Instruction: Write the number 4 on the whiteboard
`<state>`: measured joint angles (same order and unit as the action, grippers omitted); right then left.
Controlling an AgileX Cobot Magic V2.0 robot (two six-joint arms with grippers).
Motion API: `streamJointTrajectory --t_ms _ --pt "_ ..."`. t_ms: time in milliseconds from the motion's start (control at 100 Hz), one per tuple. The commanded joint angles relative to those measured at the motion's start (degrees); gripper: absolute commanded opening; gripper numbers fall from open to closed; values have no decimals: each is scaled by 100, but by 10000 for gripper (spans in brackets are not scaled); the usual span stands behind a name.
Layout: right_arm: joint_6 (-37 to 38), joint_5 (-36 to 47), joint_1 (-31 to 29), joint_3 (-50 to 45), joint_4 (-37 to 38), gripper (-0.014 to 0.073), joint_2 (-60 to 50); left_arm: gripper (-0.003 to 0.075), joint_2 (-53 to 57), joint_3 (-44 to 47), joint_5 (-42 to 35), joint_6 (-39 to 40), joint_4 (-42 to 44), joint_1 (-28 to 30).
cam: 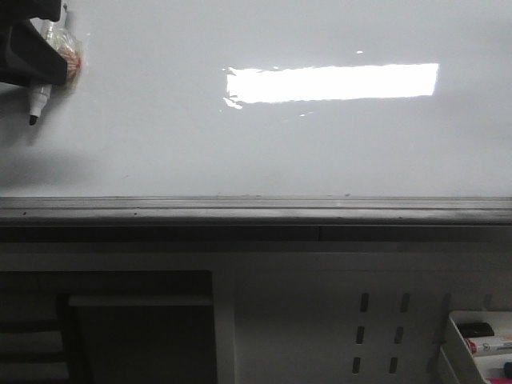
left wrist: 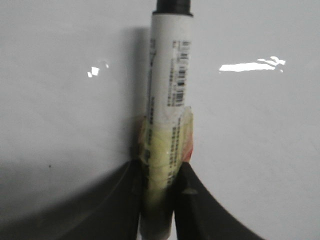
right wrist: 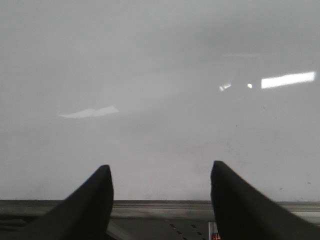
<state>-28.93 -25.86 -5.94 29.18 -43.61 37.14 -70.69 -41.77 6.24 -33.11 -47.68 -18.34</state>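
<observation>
The whiteboard (cam: 264, 152) fills the upper front view, glossy white with a bright rectangular reflection and a grey rail (cam: 256, 210) along its lower edge. No number 4 shows on it. My left gripper (cam: 44, 60) is at the board's top left, shut on a white marker (cam: 38, 100) with its black tip pointing down at the board. In the left wrist view the gripper (left wrist: 160, 172) clamps the taped marker barrel (left wrist: 167, 80) between both fingers. My right gripper (right wrist: 160, 175) is open and empty, facing the board (right wrist: 160, 75) above the rail; it is out of the front view.
Below the rail is a grey perforated panel (cam: 380, 332). A white tray (cam: 480, 344) with several markers sits at the bottom right. A dark recess with a shelf (cam: 136, 328) is at the bottom left.
</observation>
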Motion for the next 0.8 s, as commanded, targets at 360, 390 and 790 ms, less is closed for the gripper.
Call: streamJointTrajectory --t_ms 360,390,790 --pt "-2574 -1794 138 699 -2295 382 792 -20 783 -316 1094 -2248 -7 -929" --pt "-2691 -2020 138 815 -2487 382 942 -20 800 -328 1125 -2345 -7 -1063" --pt "-2916 -4172 269 2200 -2777 382 2475 -20 702 -328 755 -2597 818 -2565"
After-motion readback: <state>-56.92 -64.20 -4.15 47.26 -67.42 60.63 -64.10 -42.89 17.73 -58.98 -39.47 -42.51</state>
